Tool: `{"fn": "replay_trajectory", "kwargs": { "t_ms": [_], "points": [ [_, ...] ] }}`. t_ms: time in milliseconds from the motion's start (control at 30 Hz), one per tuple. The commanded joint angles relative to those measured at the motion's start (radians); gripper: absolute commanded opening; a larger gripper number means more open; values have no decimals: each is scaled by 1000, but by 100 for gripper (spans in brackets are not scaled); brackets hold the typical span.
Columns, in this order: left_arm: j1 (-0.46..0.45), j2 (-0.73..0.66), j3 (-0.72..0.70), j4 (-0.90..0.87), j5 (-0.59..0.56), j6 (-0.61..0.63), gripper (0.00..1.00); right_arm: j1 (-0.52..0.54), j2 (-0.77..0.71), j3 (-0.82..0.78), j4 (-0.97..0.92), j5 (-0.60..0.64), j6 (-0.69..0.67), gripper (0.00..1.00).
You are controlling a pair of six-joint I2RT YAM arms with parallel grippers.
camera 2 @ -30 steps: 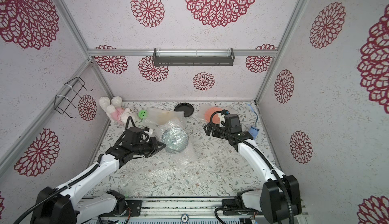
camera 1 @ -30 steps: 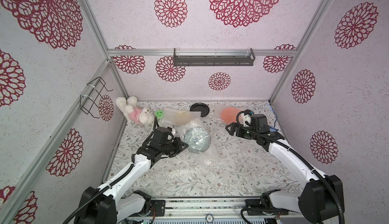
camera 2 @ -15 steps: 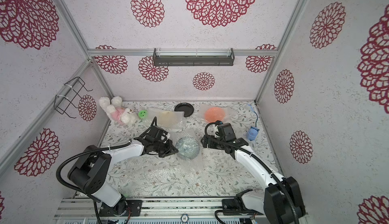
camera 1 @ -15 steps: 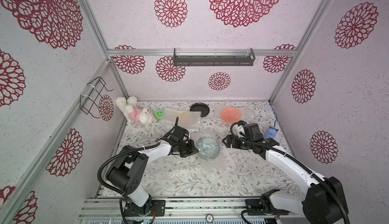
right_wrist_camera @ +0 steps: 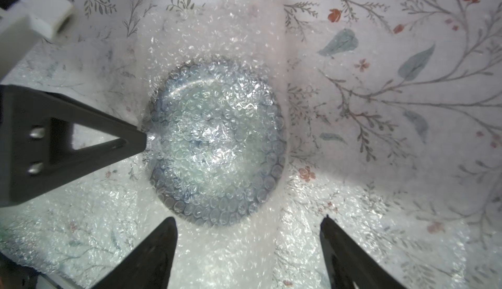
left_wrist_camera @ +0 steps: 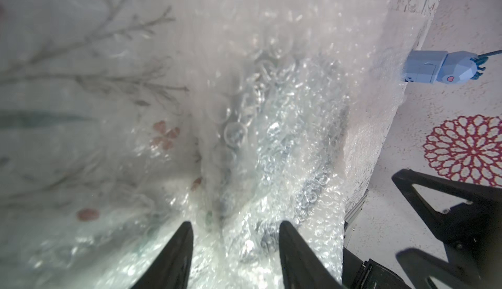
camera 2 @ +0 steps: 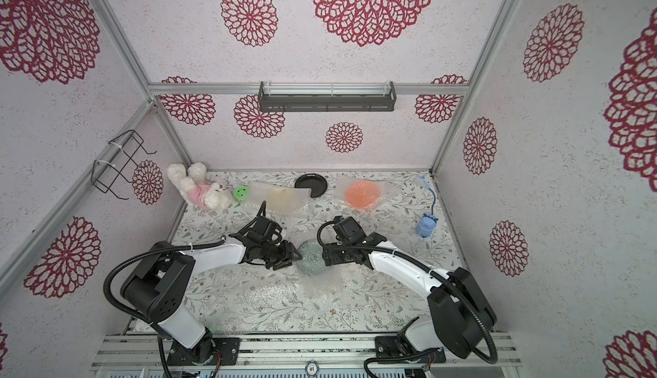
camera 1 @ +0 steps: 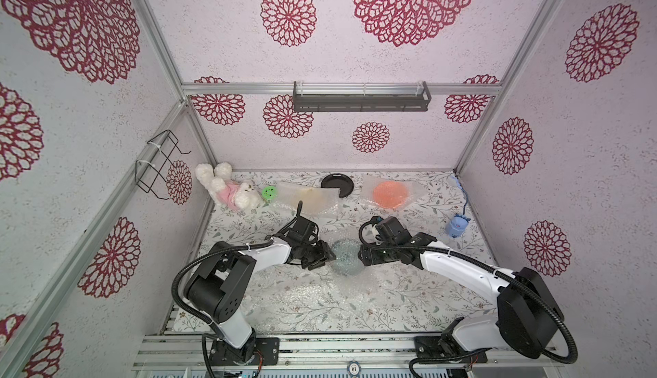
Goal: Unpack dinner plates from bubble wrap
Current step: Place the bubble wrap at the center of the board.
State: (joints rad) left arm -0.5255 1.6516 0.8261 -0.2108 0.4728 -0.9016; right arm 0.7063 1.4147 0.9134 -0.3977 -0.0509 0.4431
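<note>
Worktop (camera 1: 409, 308), floral-covered, walled on three sides; a dark shelf (camera 1: 361, 97) on the rear wall and a wire basket (camera 1: 156, 166) on the left wall, both well clear of the work; left arm (camera 1: 270, 252) and right arm (camera 1: 451, 264) reach in from the front and meet near the middle; a sheet of bubble wrap (camera 1: 355, 287) lies spread across the middle and front of the worktop, covering the blue-green plate (camera 1: 345, 260), which sits flat between the two arms and shows only dimly through the plastic; along the rear, the cream plate (camera 1: 309, 198) and the orange plate (camera 1: 390, 195) each lie under their own sheet; the black plate (camera 1: 336, 184) lies bare between them, one edge overlapped by a corner of the cream plate's sheet; a white plush toy (camera 1: 227, 191) lies in the rear left corner; a blue toy (camera 1: 457, 225) with a cord stands near the right wall; a green smiley disc (camera 1: 269, 192) sits just beside the plush toy; left fingers (left_wrist_camera: 176, 260) are partly spread, low on the wrap at the blue-green plate's left edge, wrap lying between the tips, nothing seen pinched; right fingers (right_wrist_camera: 152, 260) are spread wide over the wrap at the plate's right edge, holding nothing.
</note>
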Motion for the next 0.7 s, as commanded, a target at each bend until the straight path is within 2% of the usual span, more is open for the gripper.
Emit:
{"fn": "replay_trajectory", "kwargs": {
  "t_ms": [0,67,167,300,533,667],
  "points": [
    [-32,-106,-37,-21,-60,-17,55,33,17,45,-30,53,-18,83],
    [-79,-148,-52,-21,-84,-37,53,50,35,58,-36,51,-18,82],
    [-162,-168,-62,6,-110,-76,40,76,61,70,-44,49,-20,81],
    [-235,-130,-51,27,-156,-106,38,84,68,54,-43,51,-12,79],
    [-285,30,-3,39,-158,-112,24,72,63,34,-43,58,12,71],
    [-290,62,-22,46,-169,-124,21,28,53,15,-30,28,16,70]
  ]
}}
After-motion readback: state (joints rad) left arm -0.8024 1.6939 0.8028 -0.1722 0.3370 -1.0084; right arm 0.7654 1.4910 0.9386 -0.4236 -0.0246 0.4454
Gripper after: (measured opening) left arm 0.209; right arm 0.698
